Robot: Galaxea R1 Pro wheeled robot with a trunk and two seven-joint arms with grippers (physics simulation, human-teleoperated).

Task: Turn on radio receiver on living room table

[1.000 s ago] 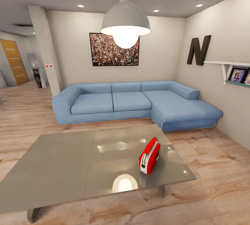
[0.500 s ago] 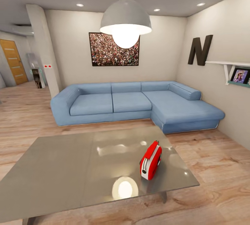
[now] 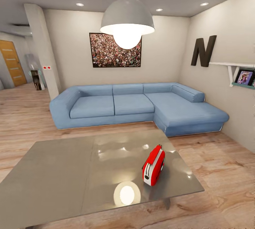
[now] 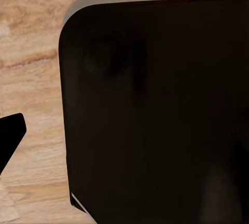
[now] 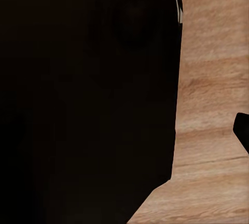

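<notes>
The table top is looking shiny and smooth. The red radio receiver is looking glossy like plastic. The floor is showing wood grain.

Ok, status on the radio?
Radio upright on table, right end, untouched. Grippers' state unreadable in wrist views. Nothing else on the tabletop near it; sofa beyond.

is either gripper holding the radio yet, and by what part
No: the radio receiver stands free on the table, nothing touching it. The wrist views show only one finger tip each.

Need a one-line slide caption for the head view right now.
Red radio receiver standing on the glossy grey table, blue sofa behind it.
</notes>
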